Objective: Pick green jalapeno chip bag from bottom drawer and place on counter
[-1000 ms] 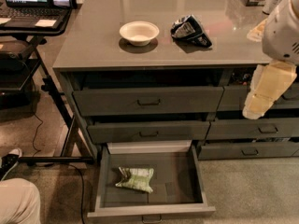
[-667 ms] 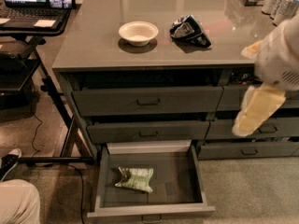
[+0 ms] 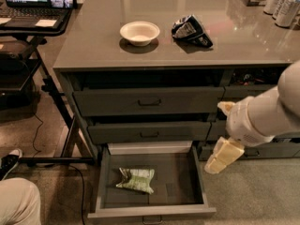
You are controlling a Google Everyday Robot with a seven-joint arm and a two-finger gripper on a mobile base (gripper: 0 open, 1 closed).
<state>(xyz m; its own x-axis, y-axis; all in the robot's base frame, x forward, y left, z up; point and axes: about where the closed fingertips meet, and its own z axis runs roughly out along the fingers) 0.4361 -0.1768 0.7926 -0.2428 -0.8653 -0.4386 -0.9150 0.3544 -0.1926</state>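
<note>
The green jalapeno chip bag (image 3: 136, 179) lies wrinkled on the grey floor of the open bottom drawer (image 3: 150, 212), left of its middle. My gripper (image 3: 220, 156) hangs from the white arm at the right, just above and to the right of the drawer's right wall, well apart from the bag. The grey counter (image 3: 93, 36) spreads above the drawers.
A white bowl (image 3: 139, 33) and a black-and-white snack bag (image 3: 191, 31) sit on the counter. Cans (image 3: 281, 1) stand at its back right. A black laptop table (image 3: 33, 18) stands at the left. A person's knee (image 3: 18, 203) and shoe (image 3: 9, 161) are at the lower left.
My arm and gripper have moved down and to the left, toward the open bottom drawer. The chip bag has not moved.
</note>
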